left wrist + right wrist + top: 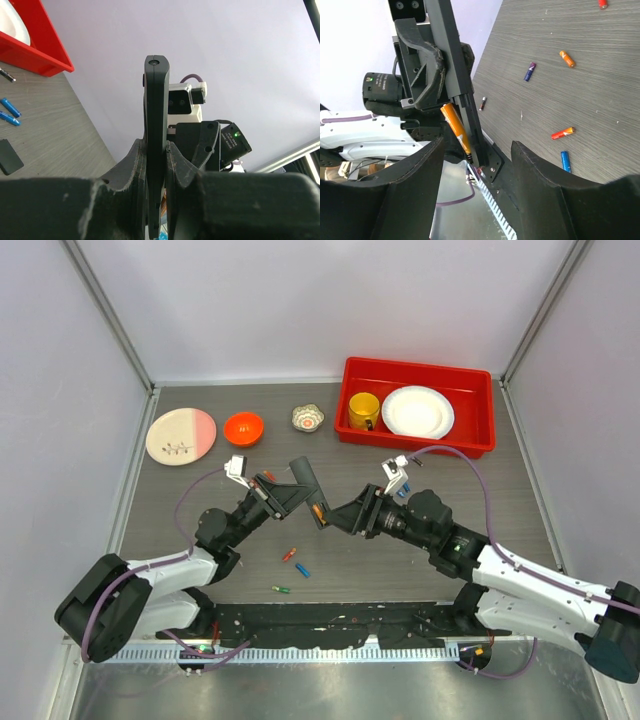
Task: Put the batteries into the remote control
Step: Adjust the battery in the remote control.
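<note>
Since the left gripper [284, 492] clamps the remote [155, 115] aloft, presumably presenting its bay, the right gripper [477, 145] stands spread before an orange battery [456, 126] lying against it.

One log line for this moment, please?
left jaws: shut on remote control | right jaws: open | orange battery: against remote control | other batteries: on table

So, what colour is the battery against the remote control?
The battery at the remote control is orange; right wrist view shows it best.
</note>
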